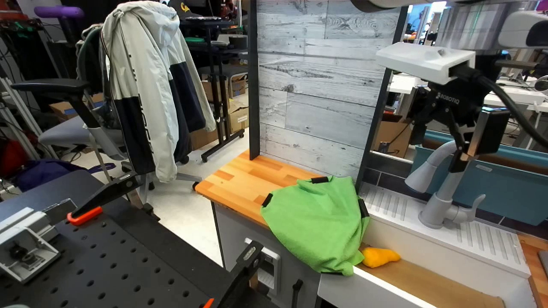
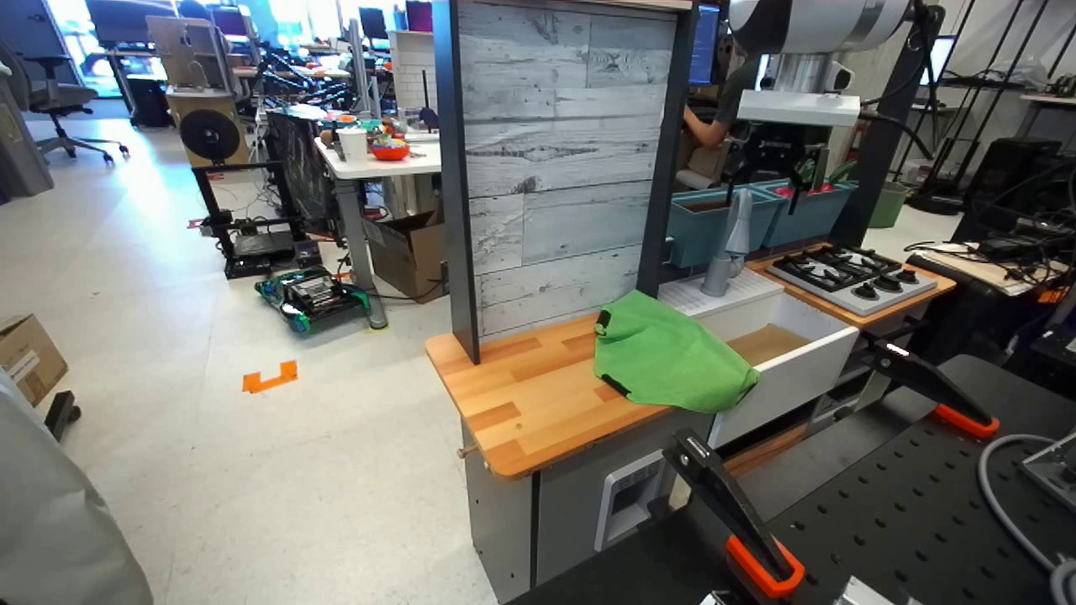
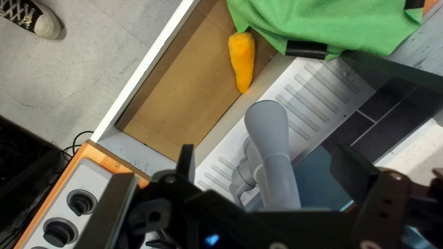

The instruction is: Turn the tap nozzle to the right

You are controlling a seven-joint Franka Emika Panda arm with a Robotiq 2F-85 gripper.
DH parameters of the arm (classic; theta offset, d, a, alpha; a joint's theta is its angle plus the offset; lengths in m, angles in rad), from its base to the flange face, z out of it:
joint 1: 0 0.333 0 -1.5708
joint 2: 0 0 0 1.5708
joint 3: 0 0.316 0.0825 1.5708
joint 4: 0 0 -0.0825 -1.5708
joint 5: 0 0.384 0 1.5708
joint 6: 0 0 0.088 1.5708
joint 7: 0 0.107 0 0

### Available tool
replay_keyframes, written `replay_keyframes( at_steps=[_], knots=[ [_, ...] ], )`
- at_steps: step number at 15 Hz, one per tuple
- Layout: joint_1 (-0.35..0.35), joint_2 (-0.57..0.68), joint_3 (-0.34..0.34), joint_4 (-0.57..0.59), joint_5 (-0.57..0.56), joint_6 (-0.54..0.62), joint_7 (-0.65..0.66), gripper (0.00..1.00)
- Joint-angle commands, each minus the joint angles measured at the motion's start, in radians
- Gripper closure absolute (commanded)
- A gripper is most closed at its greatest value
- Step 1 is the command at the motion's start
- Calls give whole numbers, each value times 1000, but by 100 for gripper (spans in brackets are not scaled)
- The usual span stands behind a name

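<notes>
Gripper (image 3: 265, 152), one. Progress, by judgement: approach made or nearly so; the turn appears outstanding. Jaws spread wide, nothing grasped. Fingers (image 3: 187, 162): in the wrist view, one to each side of the nozzle (image 3: 276, 152), a gap showing both ways; actual contact cannot be told.

Nozzle, one, grey, arched. Base on the ledge (image 3: 311, 100) beside the sink (image 3: 146, 69); mouth over the ledge, aimed towards the cloth end. If right means the hob end, the whole swing is probably left to do.

Yellow item (image 3: 242, 60), one, in the sink.

Cloth (image 3: 318, 20), one, green, draped over the sink's end.

Hob (image 2: 849, 273), one, at the opposite end.
</notes>
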Motion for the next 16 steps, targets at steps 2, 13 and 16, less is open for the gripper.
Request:
replay_keyframes(
  at_steps=[2, 13, 16],
  knots=[
    [3, 56, -13, 90, 2, -33, -5, 0],
    [7, 128, -14, 171, -6, -33, -8, 55],
    [6, 130, -14, 171, -7, -32, -13, 78]
  ],
)
